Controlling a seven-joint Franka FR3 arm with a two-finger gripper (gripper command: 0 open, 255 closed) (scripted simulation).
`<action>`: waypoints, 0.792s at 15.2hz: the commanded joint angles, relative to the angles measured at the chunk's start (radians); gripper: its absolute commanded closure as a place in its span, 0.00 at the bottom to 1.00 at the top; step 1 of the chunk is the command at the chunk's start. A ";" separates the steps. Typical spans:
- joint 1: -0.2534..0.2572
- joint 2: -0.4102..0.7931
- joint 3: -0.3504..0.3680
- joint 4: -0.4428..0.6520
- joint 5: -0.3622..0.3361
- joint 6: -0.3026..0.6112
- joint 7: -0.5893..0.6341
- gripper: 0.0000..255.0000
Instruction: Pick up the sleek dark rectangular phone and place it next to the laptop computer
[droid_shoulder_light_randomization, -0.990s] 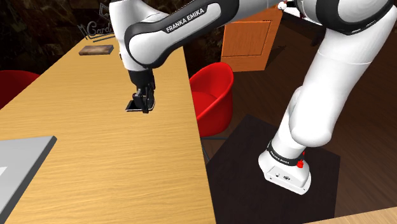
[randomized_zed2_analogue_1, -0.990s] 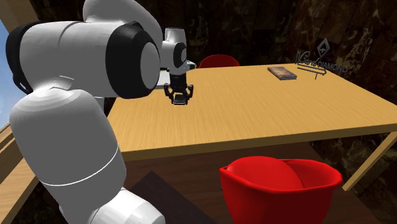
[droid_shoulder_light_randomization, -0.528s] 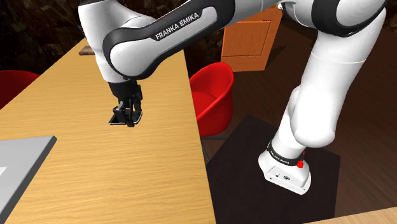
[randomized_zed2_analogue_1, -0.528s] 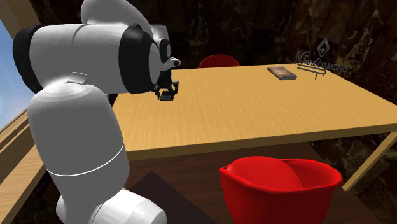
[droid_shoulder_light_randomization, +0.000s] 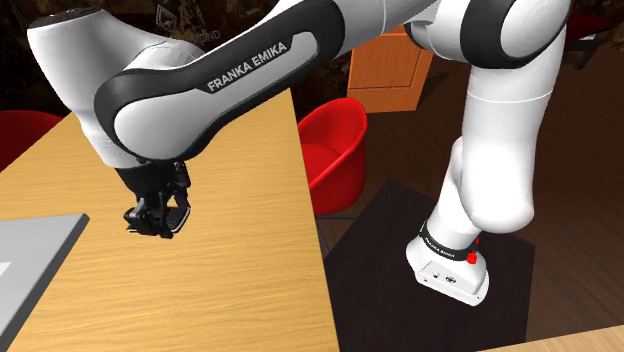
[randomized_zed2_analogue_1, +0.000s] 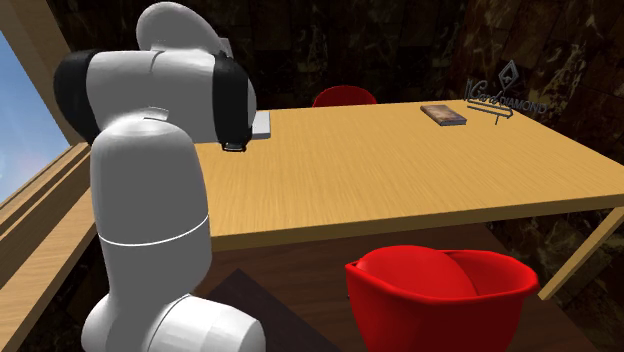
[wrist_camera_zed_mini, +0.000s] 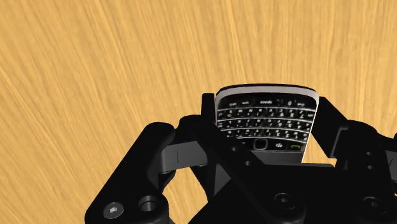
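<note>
Over the table (droid_shoulder_light_randomization: 240, 270), near the laptop (droid_shoulder_light_randomization: 35, 250), the jaws clasp the phone (wrist_camera_zed_mini: 266, 118).

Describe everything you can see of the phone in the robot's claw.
The phone is a black keypad handset. It has rows of small white-lettered keys, a green key in the button row nearer the hand, and a pale silvery rim along its rounded far end. The claw covers the rest of it. Its two black fingers clasp the phone's long sides. The keypad end points away from the hand, toward the wood-grain table.
</note>
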 joint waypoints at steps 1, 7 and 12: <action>0.033 0.043 0.009 0.056 -0.020 -0.018 0.045 1.00; 0.161 0.208 0.022 0.289 -0.089 -0.099 0.171 1.00; 0.293 0.385 0.015 0.568 -0.146 -0.207 0.249 1.00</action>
